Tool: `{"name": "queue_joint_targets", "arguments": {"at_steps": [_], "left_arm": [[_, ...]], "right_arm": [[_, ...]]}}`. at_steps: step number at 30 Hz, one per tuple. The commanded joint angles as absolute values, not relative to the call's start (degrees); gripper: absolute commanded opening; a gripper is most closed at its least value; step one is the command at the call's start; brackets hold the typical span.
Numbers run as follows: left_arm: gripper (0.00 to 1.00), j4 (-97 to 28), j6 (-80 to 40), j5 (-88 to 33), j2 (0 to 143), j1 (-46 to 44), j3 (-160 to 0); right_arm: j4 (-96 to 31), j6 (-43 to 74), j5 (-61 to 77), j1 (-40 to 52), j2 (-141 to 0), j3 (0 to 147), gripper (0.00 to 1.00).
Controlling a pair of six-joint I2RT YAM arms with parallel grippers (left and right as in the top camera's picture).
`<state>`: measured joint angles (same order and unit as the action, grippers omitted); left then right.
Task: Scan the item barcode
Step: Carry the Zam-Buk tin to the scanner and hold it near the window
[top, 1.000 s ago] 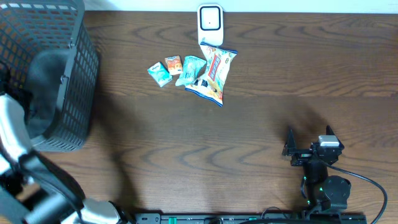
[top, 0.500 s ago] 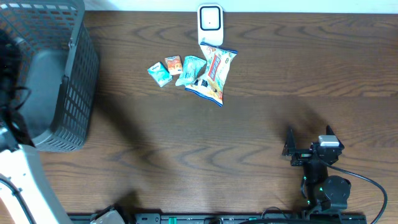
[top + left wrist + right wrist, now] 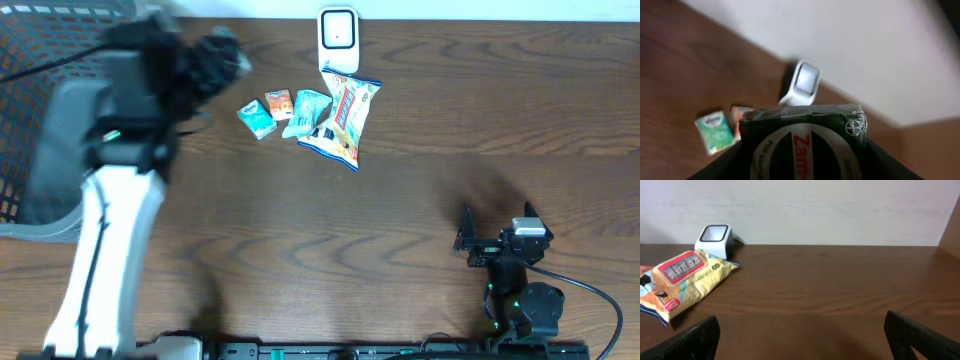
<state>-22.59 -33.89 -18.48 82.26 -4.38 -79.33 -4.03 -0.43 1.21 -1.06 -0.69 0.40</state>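
My left gripper (image 3: 802,167) is shut on a dark packet (image 3: 805,142) with a white ring and red letters "Zam". It fills the bottom of the left wrist view. In the overhead view the left gripper (image 3: 220,52) is a blur above the table's back left, left of the white scanner (image 3: 338,38); the packet cannot be made out there. The scanner (image 3: 802,85) stands just beyond the packet's top edge. My right gripper (image 3: 497,228) rests open near the front right, far from the scanner (image 3: 715,237), with nothing between its fingers (image 3: 695,337).
A grey mesh basket (image 3: 25,90) stands at the far left. In front of the scanner lie a small teal packet (image 3: 257,119), an orange packet (image 3: 279,103), a teal pouch (image 3: 308,112) and a snack bag (image 3: 345,120).
The left arm has swung up out of the basket and rightward toward the scanner, carrying the dark packet. The right arm has not moved.
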Motion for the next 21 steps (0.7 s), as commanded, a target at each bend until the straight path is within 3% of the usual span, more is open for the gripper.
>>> {"name": "queue_joint_targets", "arguments": {"at_steps": [1,9,21], "left_arm": [[0.46,-22.8,-27.4,-9.4,88.3,-9.5,-79.6],[0.50,-20.6,-25.1,1.8,101.5,-15.4,-79.6],[0.50,-14.6,-29.0,1.5,112.3,-21.3,-79.6]], "right_arm": [[-4.3,0.2,0.8,-1.2,-0.3,0.3,0.99],[-4.3,0.2,0.8,-1.2,-0.3,0.3,0.99],[-4.3,0.2,0.8,-1.2,-0.3,0.3,0.99]]}}
